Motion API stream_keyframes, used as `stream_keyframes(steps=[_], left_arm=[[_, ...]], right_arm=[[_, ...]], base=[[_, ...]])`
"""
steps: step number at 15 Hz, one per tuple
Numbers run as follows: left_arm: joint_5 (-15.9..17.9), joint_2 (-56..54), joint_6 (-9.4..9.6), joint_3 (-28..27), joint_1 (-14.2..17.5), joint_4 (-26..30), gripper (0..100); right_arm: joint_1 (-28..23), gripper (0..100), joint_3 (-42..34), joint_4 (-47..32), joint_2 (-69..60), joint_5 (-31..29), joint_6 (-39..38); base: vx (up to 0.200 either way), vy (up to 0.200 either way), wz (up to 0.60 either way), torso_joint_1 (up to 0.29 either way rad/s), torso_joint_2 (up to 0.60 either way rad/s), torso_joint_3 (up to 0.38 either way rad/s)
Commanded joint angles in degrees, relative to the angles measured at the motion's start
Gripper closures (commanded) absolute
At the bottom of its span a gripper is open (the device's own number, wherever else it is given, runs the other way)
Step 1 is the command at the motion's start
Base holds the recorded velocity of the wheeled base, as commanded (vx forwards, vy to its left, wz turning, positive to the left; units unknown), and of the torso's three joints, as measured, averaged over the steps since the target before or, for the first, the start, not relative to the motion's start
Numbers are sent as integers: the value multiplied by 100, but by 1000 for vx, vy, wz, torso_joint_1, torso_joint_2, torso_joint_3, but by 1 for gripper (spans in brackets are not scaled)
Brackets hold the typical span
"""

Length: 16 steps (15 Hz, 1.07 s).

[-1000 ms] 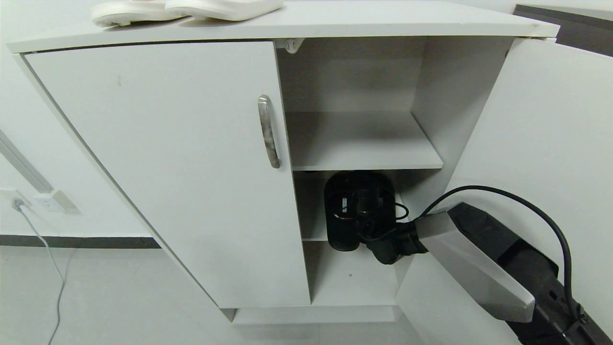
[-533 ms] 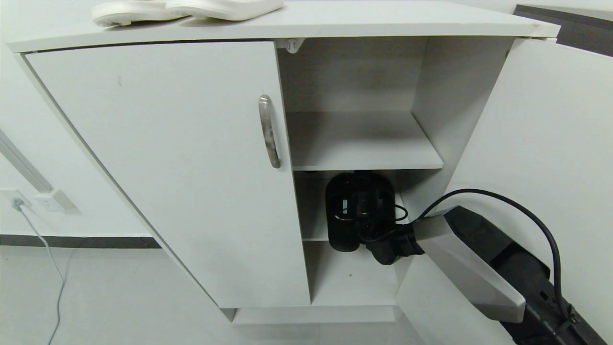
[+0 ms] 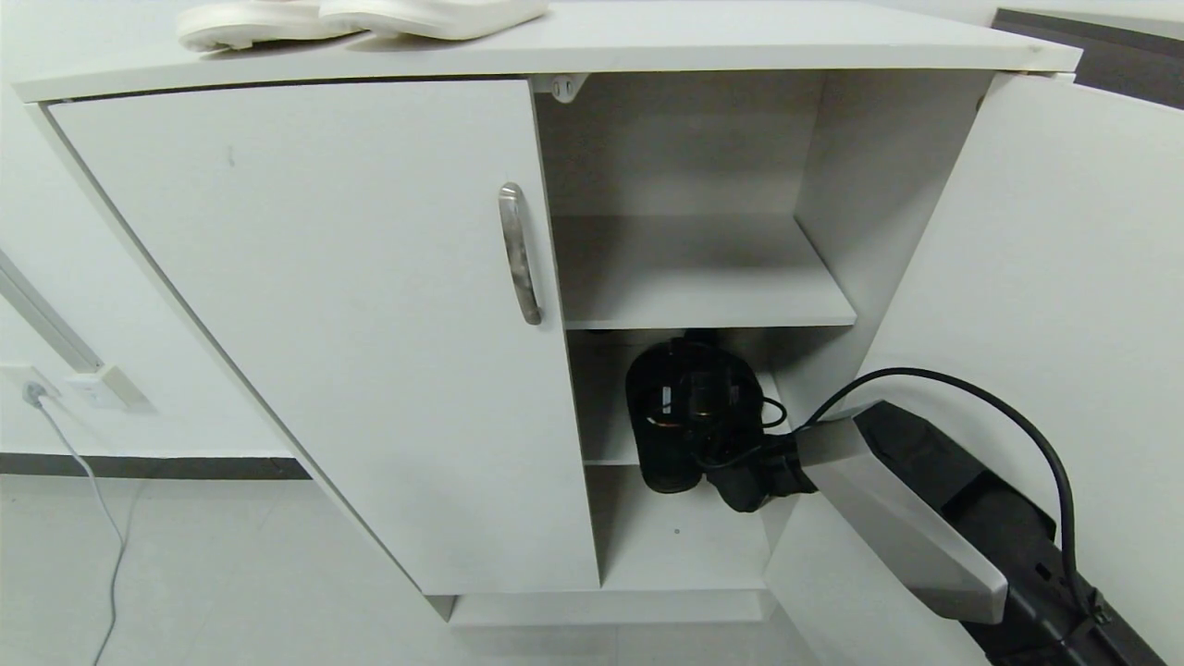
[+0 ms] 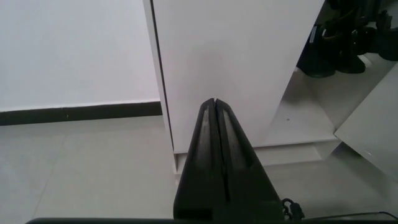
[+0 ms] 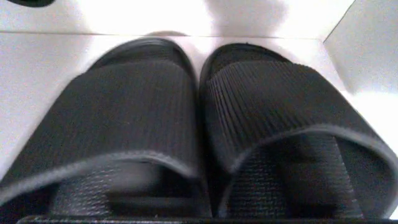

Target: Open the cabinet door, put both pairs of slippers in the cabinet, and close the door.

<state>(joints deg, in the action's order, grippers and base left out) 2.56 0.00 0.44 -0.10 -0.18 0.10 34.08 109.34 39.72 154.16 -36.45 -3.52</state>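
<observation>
The black slippers (image 5: 137, 118) are caught close up from the right wrist: laid side by side and touching, ribbed straps uppermost, on a white shelf, with the cabinet's back wall beyond them and a side wall just beside one of them. What the head view adds is the place: the pair is found inside the cabinet (image 3: 555, 55), in the compartment under the upper shelf (image 3: 694, 277), at the front edge of the lower shelf (image 3: 606, 453) and partly hung over it. The right gripper (image 3: 712, 435) is set against the pair there, but it is merged with the dark slippers; it is about half open, though whether the pair is gripped cannot be told. The right door (image 3: 1045, 277) is swung wide open and crossed by the right arm; the left door (image 3: 305, 305) is shut, its metal handle (image 3: 520, 254) upright along its inner edge. The white slippers (image 3: 361, 17) are seen on the cabinet's top, near its back left corner, side by side. From the left wrist the left gripper (image 4: 214, 102) is shown pressed fully together with nothing held, well above the floor (image 4: 81, 168) and back from the shut door. A cable (image 3: 111, 555) is trailed down from a wall socket (image 3: 32, 393) left of the cabinet
</observation>
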Motion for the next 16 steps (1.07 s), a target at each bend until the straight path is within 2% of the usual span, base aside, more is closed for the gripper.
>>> stream_keyframes(steps=[1, 8, 16], left_arm=[[-1, 9, 0, 1, 1, -1, 100], [-1, 9, 0, 1, 1, -1, 100], [-1, 9, 0, 1, 1, -1, 100]], right_arm=[[2, 0, -44, 10, -9, -2, 1], [72, 0, -1134, 361, -589, -20, -8], [467, 0, -3964, 1741, -2110, -46, -17]], base=[[0, 0, 0, 0, 0, 0], [0, 0, 0, 0, 0, 0], [0, 0, 0, 0, 0, 0]])
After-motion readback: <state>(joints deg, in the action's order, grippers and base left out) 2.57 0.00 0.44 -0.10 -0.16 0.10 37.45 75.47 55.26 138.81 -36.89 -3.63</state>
